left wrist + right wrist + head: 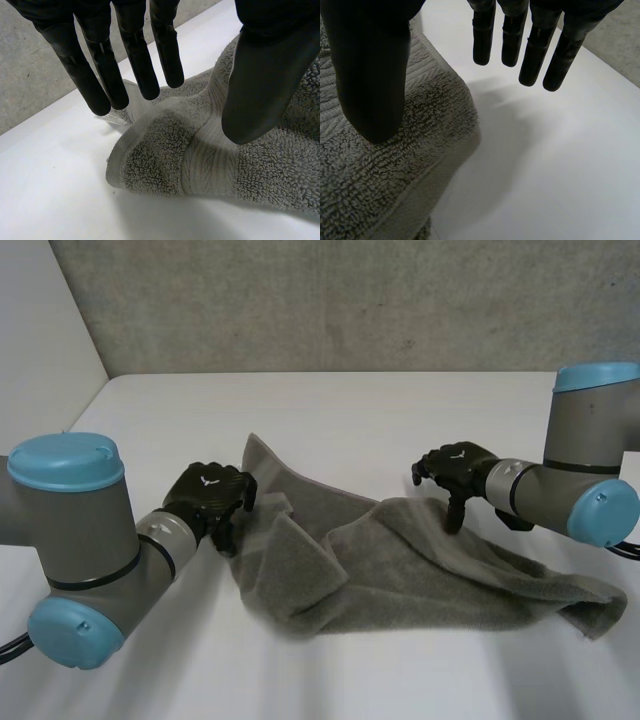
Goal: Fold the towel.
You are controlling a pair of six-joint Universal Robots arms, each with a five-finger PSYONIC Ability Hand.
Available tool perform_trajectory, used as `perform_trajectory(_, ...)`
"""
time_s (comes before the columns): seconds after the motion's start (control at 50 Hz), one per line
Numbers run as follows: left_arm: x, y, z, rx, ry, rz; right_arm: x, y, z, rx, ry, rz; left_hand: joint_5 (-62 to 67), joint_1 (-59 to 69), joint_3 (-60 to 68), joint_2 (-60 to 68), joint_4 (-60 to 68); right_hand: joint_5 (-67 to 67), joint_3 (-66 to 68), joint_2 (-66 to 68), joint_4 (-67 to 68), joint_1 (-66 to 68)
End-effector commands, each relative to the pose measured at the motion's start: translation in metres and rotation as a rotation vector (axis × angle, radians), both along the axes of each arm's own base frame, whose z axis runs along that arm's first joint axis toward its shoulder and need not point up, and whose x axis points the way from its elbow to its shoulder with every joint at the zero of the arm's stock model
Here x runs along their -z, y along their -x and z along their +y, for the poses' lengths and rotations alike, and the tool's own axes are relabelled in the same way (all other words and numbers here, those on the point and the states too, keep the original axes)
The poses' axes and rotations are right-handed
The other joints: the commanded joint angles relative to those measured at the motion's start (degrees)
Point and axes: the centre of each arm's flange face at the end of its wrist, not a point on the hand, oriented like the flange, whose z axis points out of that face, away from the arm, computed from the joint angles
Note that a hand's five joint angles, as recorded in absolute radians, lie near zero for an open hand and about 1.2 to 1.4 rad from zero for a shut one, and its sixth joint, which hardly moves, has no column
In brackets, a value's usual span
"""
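Observation:
A grey towel (420, 560) lies crumpled and partly folded over itself across the middle of the white table (350, 400). My left hand (210, 495) hovers at the towel's left edge, open, holding nothing. In the left wrist view its straight fingers (100, 65) and thumb hang above a folded towel corner (165, 155) with a banded hem. My right hand (458, 468) is open above the towel's far edge, right of the middle. In the right wrist view its thumb (370, 75) is over the towel's edge (380, 170), and the fingers are over bare table.
A grey wall (350, 300) runs behind the table's far edge. Bare table surface lies beyond the towel and in front of it. The towel's right end (600, 615) trails toward the table's right side under my right arm.

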Motion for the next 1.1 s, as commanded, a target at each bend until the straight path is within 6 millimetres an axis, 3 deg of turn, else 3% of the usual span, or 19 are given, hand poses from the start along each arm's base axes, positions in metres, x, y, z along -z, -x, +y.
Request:
perform_trajectory(0.02,0.000,-0.001,-0.002,-0.005,0.001,0.001,0.005,-0.006,0.001,-0.014,-0.020,0.003,-14.44,-5.14,-4.81,-5.64,-5.82,14.37,12.85,12.77,13.64,12.64)
perform_trajectory(0.04,0.000,-0.001,-0.002,-0.005,0.001,0.001,0.005,-0.006,0.001,-0.014,-0.020,0.003,-14.44,-5.14,-4.81,-5.64,-5.82,14.45,12.92,12.85,13.72,12.72)
perform_trajectory(0.08,-0.001,-0.001,-0.002,-0.006,0.004,0.002,0.003,-0.006,0.003,-0.016,-0.037,0.006,-14.44,-5.14,-4.81,-5.64,-5.82,35.04,33.52,33.45,34.31,33.32)
perform_trajectory(0.1,-0.001,-0.001,-0.002,-0.006,0.004,0.002,0.003,-0.006,0.003,-0.016,-0.037,0.006,-14.44,-5.14,-4.81,-5.64,-5.82,35.14,33.61,33.54,34.41,33.41)
perform_trajectory(0.14,-0.003,-0.001,-0.005,-0.007,0.013,0.005,0.002,-0.004,0.007,-0.019,-0.069,0.012,-14.94,-5.64,-5.31,-6.14,-6.32,52.86,51.34,51.26,52.13,51.13)
perform_trajectory(0.18,-0.003,0.000,-0.007,-0.008,0.015,0.004,0.001,-0.004,0.010,-0.025,-0.091,0.012,-15.28,-5.98,-5.65,-6.48,-6.65,58.24,56.71,56.64,57.51,56.51)
perform_trajectory(0.3,-0.012,0.006,-0.024,-0.010,0.063,0.022,-0.003,0.000,0.018,-0.027,-0.156,0.003,-18.98,-9.68,-9.35,-10.18,-10.36,58.29,56.77,56.69,57.56,56.56)
perform_trajectory(0.34,-0.013,0.008,-0.030,-0.012,0.078,0.024,-0.010,0.003,0.019,-0.021,-0.148,-0.001,-19.82,-10.52,-10.19,-11.02,-11.20,58.29,56.77,56.69,57.56,56.56)
perform_trajectory(0.38,-0.015,0.013,-0.044,-0.013,0.094,0.030,-0.030,0.007,0.025,-0.017,-0.114,-0.014,-21.33,-12.03,-11.70,-12.53,-12.70,58.29,56.77,56.69,57.56,56.56)
perform_trajectory(0.56,0.004,0.024,-0.068,-0.003,0.051,-0.021,-0.057,0.018,0.050,-0.009,-0.050,-0.030,-21.34,-12.04,-11.71,-12.54,-12.71,58.29,56.77,56.69,57.56,56.56)
perform_trajectory(0.7,0.013,0.032,-0.073,0.036,0.034,-0.032,-0.066,0.024,0.066,-0.006,-0.003,-0.034,-21.50,-12.20,-11.87,-12.70,-12.88,58.29,56.77,56.69,57.56,56.56)
perform_trajectory(0.8,0.016,0.048,-0.066,0.170,0.020,0.008,-0.072,0.029,0.080,0.000,0.041,-0.031,-21.51,-12.21,-11.88,-12.71,-12.88,58.29,56.77,56.69,57.56,56.56)
perform_trajectory(1.0,0.023,0.054,-0.061,0.235,-0.003,0.023,-0.067,0.038,0.081,0.017,0.032,-0.018,-21.50,-12.20,-11.87,-12.70,-12.88,58.29,56.77,56.69,57.56,56.56)
perform_trajectory(1.02,0.022,0.054,-0.061,0.236,-0.004,0.024,-0.066,0.038,0.080,0.016,0.035,-0.014,-21.50,-12.20,-11.87,-12.70,-12.88,42.36,40.84,40.77,41.63,40.63)
perform_trajectory(1.04,0.022,0.054,-0.061,0.236,-0.004,0.024,-0.066,0.038,0.080,0.016,0.035,-0.014,-21.50,-12.20,-11.87,-12.70,-12.88,42.20,40.68,40.61,41.47,40.47)
perform_trajectory(1.06,0.022,0.054,-0.060,0.239,-0.006,0.024,-0.065,0.037,0.078,0.012,0.039,-0.014,-21.50,-12.20,-11.87,-12.70,-12.88,13.89,12.37,12.30,13.16,12.16)
perform_trajectory(1.08,0.023,0.054,-0.059,0.242,-0.008,0.025,-0.062,0.036,0.074,0.012,0.042,-0.014,-21.34,-12.04,-11.71,-12.54,-12.72,-4.04,-5.57,-5.64,-4.77,-5.77)
perform_trajectory(1.1,0.023,0.054,-0.059,0.242,-0.008,0.025,-0.062,0.036,0.074,0.012,0.042,-0.014,-21.34,-12.04,-11.71,-12.54,-12.71,-4.22,-5.75,-5.82,-4.95,-5.95)
